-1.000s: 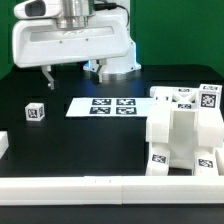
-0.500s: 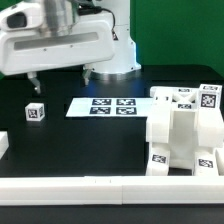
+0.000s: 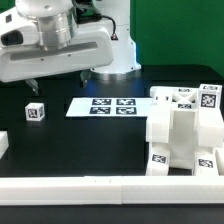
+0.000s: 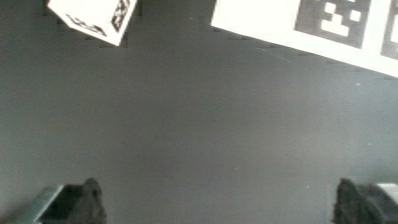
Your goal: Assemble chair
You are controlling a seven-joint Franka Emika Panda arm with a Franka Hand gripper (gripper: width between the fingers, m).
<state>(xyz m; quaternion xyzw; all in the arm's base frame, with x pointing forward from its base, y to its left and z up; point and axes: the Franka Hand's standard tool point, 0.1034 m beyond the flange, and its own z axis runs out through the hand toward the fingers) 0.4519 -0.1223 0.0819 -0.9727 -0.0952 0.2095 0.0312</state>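
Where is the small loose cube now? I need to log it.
The small cube sits on the table at the exterior view's left, beside the marker board, below the gripper.

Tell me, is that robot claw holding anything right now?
No, nothing is held. The gripper is open and empty above bare table, its fingers spread wide. The small tagged cube sits loose on the table.

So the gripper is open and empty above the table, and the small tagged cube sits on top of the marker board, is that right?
Not quite. The gripper is open and empty, but the small tagged cube does not sit on the marker board. It rests on the black table, apart from the board, toward the exterior view's left. The exterior view shows the gap between them.
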